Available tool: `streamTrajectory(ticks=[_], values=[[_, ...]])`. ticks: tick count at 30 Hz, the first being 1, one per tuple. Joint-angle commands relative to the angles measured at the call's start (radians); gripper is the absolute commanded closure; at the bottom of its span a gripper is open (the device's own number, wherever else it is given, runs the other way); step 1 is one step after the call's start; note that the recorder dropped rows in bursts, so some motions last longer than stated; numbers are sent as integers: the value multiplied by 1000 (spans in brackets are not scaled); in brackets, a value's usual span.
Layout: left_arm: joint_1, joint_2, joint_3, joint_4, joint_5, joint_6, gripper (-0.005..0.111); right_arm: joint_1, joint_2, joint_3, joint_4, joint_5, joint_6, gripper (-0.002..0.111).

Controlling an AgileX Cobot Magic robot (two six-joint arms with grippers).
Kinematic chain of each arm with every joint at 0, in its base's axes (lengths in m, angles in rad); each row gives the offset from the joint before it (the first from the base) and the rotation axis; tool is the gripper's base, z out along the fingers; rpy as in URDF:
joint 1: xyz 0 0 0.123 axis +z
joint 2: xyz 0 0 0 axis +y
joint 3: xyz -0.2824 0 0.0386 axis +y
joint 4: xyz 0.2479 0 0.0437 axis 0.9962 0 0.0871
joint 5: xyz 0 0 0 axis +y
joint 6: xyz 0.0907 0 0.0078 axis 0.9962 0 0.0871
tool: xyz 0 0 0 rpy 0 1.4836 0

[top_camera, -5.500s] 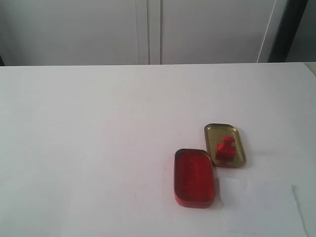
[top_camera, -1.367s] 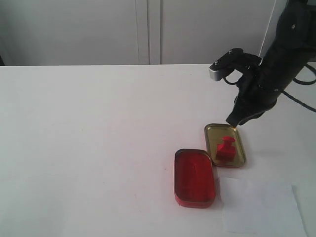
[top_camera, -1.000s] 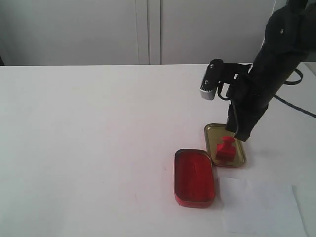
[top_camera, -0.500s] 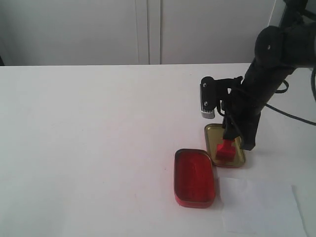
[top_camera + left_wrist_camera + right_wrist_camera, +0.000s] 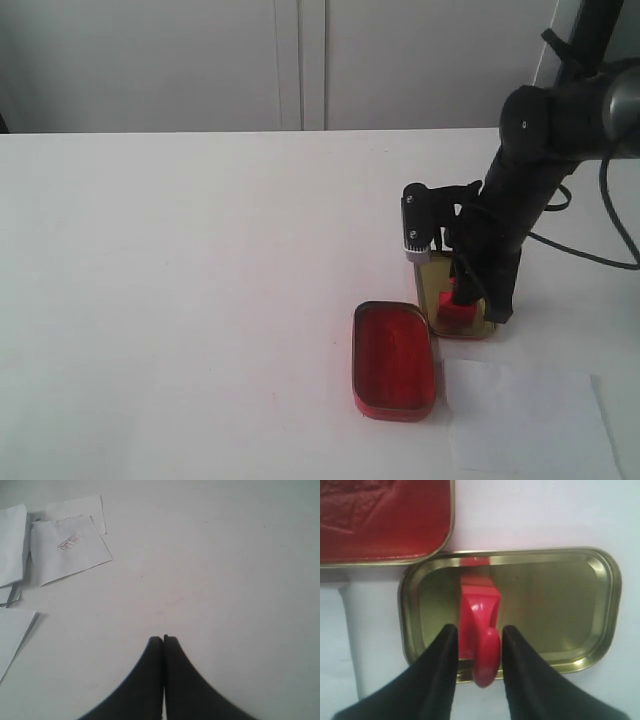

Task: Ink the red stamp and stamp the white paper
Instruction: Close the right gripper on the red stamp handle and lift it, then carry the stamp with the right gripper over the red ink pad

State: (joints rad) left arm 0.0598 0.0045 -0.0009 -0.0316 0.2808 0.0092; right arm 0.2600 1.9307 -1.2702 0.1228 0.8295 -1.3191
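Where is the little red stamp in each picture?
Exterior view: small red plastic stamp right of centre, inside the gold metal tin lid.
Left wrist view: not in it.
Right wrist view: centre, inside that lid.
Shared landmark: the lid, in both those views.

Lab-like room, white table [image 5: 180,260], black robot arm [image 5: 530,150], pale cabinet panels [image 5: 420,60] behind

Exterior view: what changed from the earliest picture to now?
The black right gripper came in from the upper right and dropped over the small red plastic stamp; its open jaws flank the handle, nothing gripped yet. The stamp, gold tin lid, red ink-pad tin and white paper sheet stayed put.
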Motion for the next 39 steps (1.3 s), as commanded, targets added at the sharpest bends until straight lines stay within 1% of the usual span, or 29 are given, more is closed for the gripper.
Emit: streamTrajectory(ticks=[1, 10, 12, 13, 14, 15, 20, 27, 32, 39], values=[[-3, -5, 1, -5, -4, -9, 107, 0, 17, 4, -4, 3, -11, 78], [-3, -5, 1, -5, -4, -9, 107, 0, 34, 4, 0, 0, -11, 79], [-3, -5, 1, -5, -4, -9, 107, 0, 34, 4, 0, -4, -11, 90], [-3, -5, 1, -5, -4, -9, 107, 0, 34, 4, 0, -6, -9, 102], [-3, -5, 1, -5, -4, -9, 107, 0, 34, 4, 0, -6, -7, 107], [-3, -5, 1, -5, -4, -9, 107, 0, 35, 4, 0, -9, 9, 108], [-3, -5, 1, -5, -4, -9, 107, 0, 31, 4, -1, -18, 31, 108], [-3, -5, 1, -5, -4, -9, 107, 0, -35, 4, -1, -22, 156, 108], [-3, -5, 1, -5, -4, -9, 107, 0, -101, 4, -1, 31, 204, 108], [-3, -5, 1, -5, -4, -9, 107, 2, -181, 4, 11, 100, 370, 108]])
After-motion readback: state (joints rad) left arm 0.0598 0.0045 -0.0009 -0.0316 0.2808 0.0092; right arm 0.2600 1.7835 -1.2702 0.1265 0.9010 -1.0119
